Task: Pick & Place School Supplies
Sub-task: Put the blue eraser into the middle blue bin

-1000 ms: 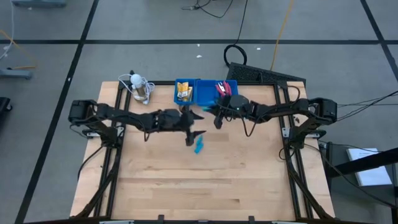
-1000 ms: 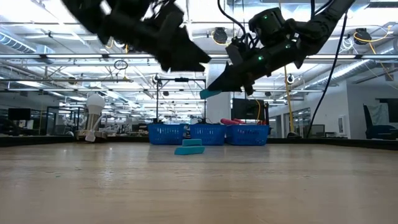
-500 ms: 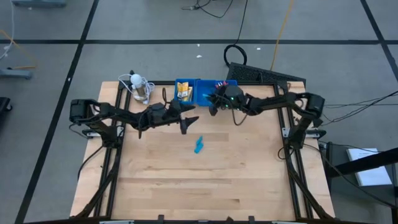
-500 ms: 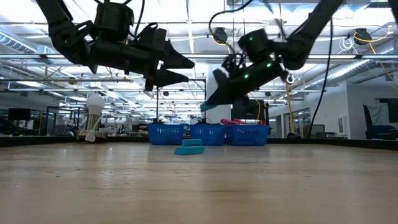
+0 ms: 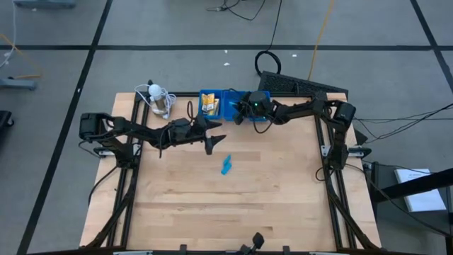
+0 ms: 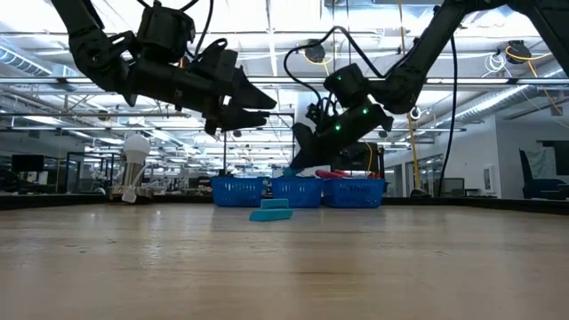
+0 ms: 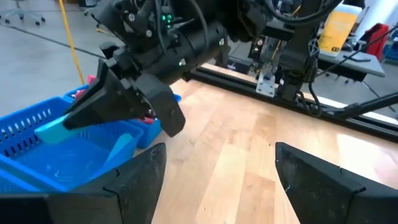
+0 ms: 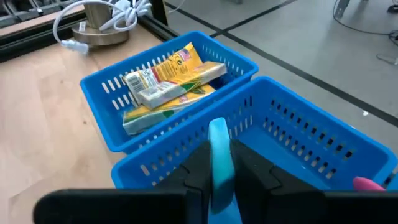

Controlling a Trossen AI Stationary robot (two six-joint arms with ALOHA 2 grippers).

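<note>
right gripper (image 8: 217,163) pinching light-blue piece (image 8: 219,155) over tray (image 8: 292,134) middle bin; left gripper (image 7: 214,171) spread, idle. risk: early release clips divider wall, piece bounces out.

- I was driving the rig in what looked like a big open robotics lab, more industrial hall than office.
- The wooden table (image 5: 226,205) sat on a black metal frame (image 5: 333,159) over a grey floor marked with dark tape lines (image 5: 85,71).
- Cables (image 5: 267,60) trailed loose across that floor.
- From table height I saw exposed ceiling trusses and strip lights (image 6: 293,18), with glass partitions and more equipment behind.
- A wheeled office chair base (image 8: 367,9) stood nearby.
</note>
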